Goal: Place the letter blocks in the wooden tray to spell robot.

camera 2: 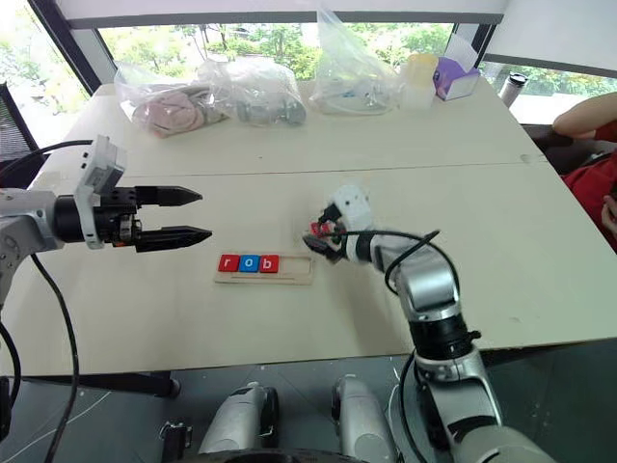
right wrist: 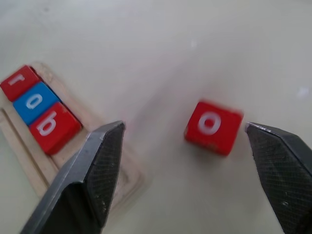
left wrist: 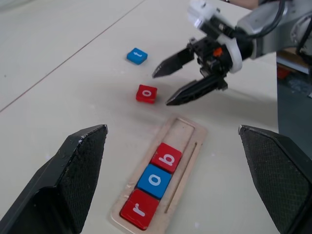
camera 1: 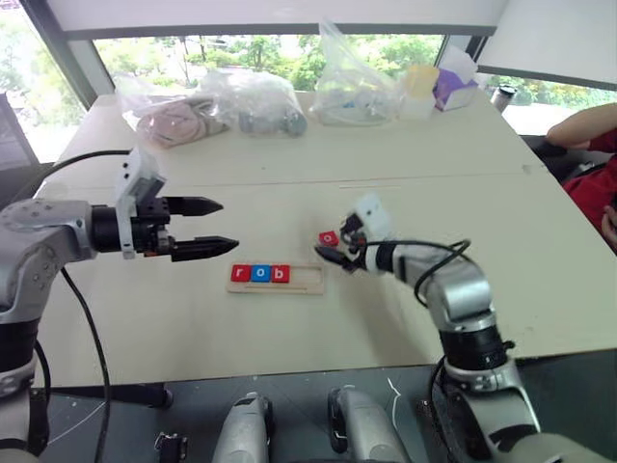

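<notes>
Left eye view shows the surface [camera 1: 289,183] carrying the wooden tray [camera 1: 308,281], where three letter blocks read r [camera 1: 240,273], o [camera 1: 260,273], b [camera 1: 280,274], leaving its right end bare. My left gripper [camera 1: 207,228] hangs wide open above the surface, holding nothing. My right gripper [left wrist: 178,83] is open too, empty, just beside the loose red o block [left wrist: 146,93] lying beyond the tray's bare end. Left wrist view alone catches the blue t block [left wrist: 137,55], farther out on the surface.
</notes>
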Robot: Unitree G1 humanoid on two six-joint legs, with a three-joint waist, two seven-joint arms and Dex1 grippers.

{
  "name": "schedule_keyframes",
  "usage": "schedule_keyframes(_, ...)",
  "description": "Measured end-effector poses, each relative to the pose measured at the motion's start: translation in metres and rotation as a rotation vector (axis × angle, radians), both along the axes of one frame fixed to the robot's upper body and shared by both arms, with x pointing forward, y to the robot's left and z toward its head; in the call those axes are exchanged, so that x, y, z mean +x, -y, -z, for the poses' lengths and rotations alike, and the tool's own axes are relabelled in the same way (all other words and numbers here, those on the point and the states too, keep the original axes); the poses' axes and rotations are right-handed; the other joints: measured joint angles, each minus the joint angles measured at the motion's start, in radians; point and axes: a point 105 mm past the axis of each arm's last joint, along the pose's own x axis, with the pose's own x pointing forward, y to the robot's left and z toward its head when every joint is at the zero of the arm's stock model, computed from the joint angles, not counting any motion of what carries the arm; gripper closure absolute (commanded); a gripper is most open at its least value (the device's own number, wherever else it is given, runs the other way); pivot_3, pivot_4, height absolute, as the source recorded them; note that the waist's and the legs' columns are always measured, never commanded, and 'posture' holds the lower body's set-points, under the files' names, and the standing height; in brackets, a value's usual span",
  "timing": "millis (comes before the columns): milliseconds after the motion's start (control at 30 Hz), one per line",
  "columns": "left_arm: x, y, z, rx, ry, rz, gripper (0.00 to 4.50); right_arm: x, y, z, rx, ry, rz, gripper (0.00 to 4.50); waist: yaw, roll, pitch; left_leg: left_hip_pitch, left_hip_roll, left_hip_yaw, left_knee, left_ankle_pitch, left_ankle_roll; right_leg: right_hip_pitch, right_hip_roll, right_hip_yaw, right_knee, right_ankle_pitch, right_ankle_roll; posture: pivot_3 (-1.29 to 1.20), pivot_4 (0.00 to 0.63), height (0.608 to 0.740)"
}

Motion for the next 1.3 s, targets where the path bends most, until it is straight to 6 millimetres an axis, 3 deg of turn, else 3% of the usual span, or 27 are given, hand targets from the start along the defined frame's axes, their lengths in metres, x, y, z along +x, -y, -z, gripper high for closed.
schedule_keyframes(200,0.001,-0.001,0.007,0.012,-0.024,-0.011,0.0,0.024,-0.006,0.014,-0.015,0.021,0.13,0.52,-0.011,0.0,0.0,0.0,0.0,-0.001,0.0,0.0,0.0,0.001,-0.001,0.0,0.0,-0.001,-0.001,0.0,0.15,0.74)
schedule_keyframes(300,0.0,-0.001,0.016,0.026,-0.058,-0.01,0.0,0.036,-0.009,0.016,-0.019,0.051,0.167,1.3,-0.012,-0.001,-0.001,0.0,0.0,-0.002,0.001,0.0,0.0,0.001,-0.001,0.0,0.0,-0.001,-0.001,0.0,0.15,0.74)
schedule_keyframes(433,-0.002,-0.005,0.019,0.044,-0.067,-0.021,0.0,0.04,-0.004,0.017,-0.025,0.068,0.202,3.27,-0.012,-0.002,-0.001,0.0,0.0,-0.003,0.001,0.0,-0.001,0.002,-0.001,0.0,0.0,-0.001,-0.003,0.0,0.15,0.74)
schedule_keyframes(667,-0.003,-0.004,0.022,0.055,-0.065,-0.017,0.0,0.036,0.001,0.014,-0.04,0.078,0.223,3.28,-0.011,-0.002,-0.001,0.0,0.0,-0.004,0.0,0.0,-0.001,0.001,0.0,0.0,0.0,-0.002,-0.003,0.0,0.15,0.74)
schedule_keyframes(867,-0.005,0.003,0.025,0.063,-0.074,0.028,0.0,-0.006,0.034,-0.022,0.028,0.127,0.381,3.28,0.001,-0.002,-0.001,-0.001,0.0,-0.007,0.0,0.0,-0.001,0.001,-0.002,0.0,-0.001,-0.001,0.0,0.0,0.15,0.74)
schedule_keyframes(1000,-0.005,0.015,0.027,0.062,-0.082,0.083,0.0,-0.042,0.044,-0.01,0.064,-0.003,0.49,3.28,0.009,-0.001,-0.001,-0.001,0.0,-0.006,0.0,0.0,-0.001,0.0,-0.001,0.0,-0.001,-0.002,-0.004,0.0,0.15,0.74)
schedule_keyframes(1167,-0.001,0.018,0.025,0.077,-0.075,0.12,0.0,-0.058,0.036,-0.018,0.118,-0.065,0.516,3.28,0.013,-0.001,-0.001,0.0,0.001,-0.007,0.0,0.001,-0.002,0.001,0.0,-0.001,-0.001,0.0,-0.006,0.0,0.15,0.74)
schedule_keyframes(1300,-0.001,0.019,0.031,0.092,-0.099,0.144,0.0,-0.064,0.033,-0.01,0.107,-0.129,0.523,3.28,0.013,-0.001,-0.001,-0.001,0.001,-0.006,0.0,0.001,-0.002,0.0,-0.001,-0.001,-0.002,-0.001,-0.006,0.0,0.15,0.74)
